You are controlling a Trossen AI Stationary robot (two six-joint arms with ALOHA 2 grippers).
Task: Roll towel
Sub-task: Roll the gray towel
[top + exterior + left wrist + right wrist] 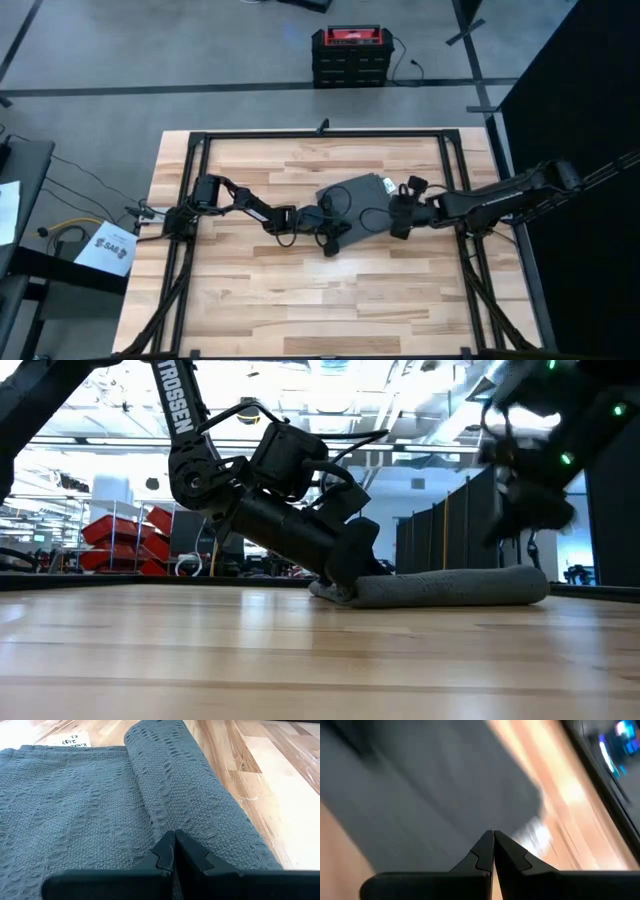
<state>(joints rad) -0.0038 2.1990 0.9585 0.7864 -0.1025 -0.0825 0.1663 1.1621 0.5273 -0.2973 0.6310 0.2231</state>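
Observation:
The dark grey towel (355, 198) lies in the middle of the table. Its rolled part (170, 780) rests beside the flat part (65, 810), and a white tag (70, 741) shows at the far edge. In the low view the towel is a long roll (450, 586) on the wood. My left gripper (174, 837) is shut and low at the roll's near-left end (345, 588). My right gripper (493, 837) is shut and hangs raised over the towel's right end (525, 520), clear of it. My left gripper is shut, with its fingertips (165, 851) against the top of the rolled part (175, 822) near one end. It comes slanting down from the table's left. The roll lies on the table and on the flat cloth beside it.
A black frame (320, 135) runs around the tabletop. A red and black case (350, 55) stands on the floor beyond the far edge. Bare wood (320, 300) fills the near half of the table.

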